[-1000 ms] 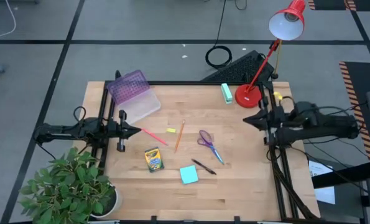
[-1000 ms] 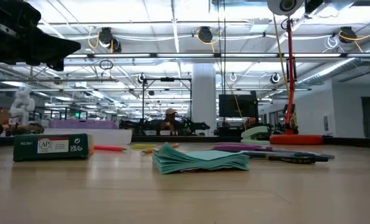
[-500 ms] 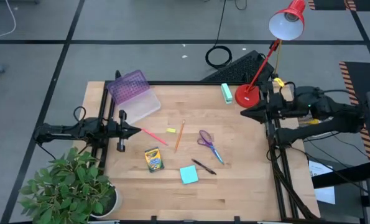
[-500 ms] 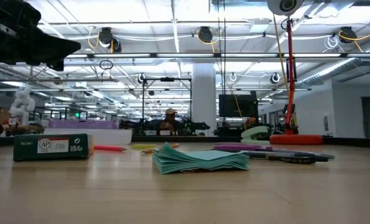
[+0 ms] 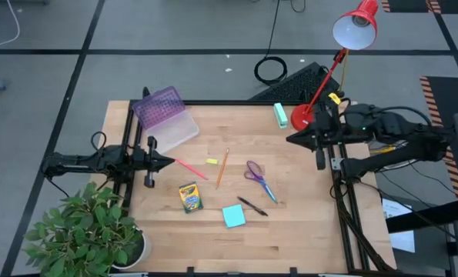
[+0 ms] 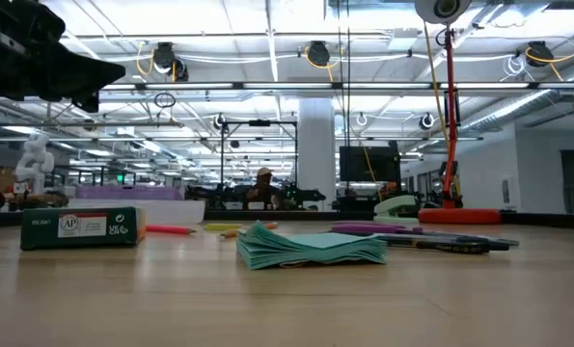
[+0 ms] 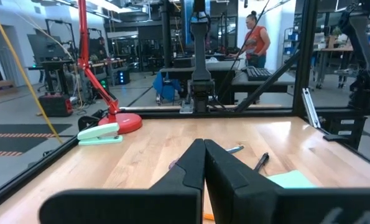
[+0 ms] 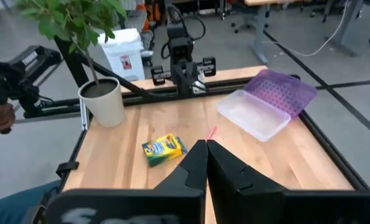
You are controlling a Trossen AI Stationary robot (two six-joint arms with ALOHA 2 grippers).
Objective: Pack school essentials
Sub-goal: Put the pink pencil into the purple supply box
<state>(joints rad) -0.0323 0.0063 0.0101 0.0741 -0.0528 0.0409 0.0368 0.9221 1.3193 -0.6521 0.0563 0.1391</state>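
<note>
**Right arm swings in over the table**

Since a second ago the right gripper [image 5: 292, 139] has advanced from the edge inward, near the red lamp's base, fingers pressed together. Scissors lie mid-table beside the orange pencil [image 5: 222, 168]: rigid, light, flat, probably best pinched across the blades' pivot. Nearby the sticky-note pad [image 5: 233, 216] is soft, the crayon box [image 5: 189, 197] crushable. Left gripper [image 5: 169, 162] waits closed at the left edge.

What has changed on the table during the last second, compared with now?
The right pincer moved from the table's right edge inward and toward the far side, near the red lamp's base, fingers shut, holding nothing. The left pincer and all stationery stayed in place.
</note>
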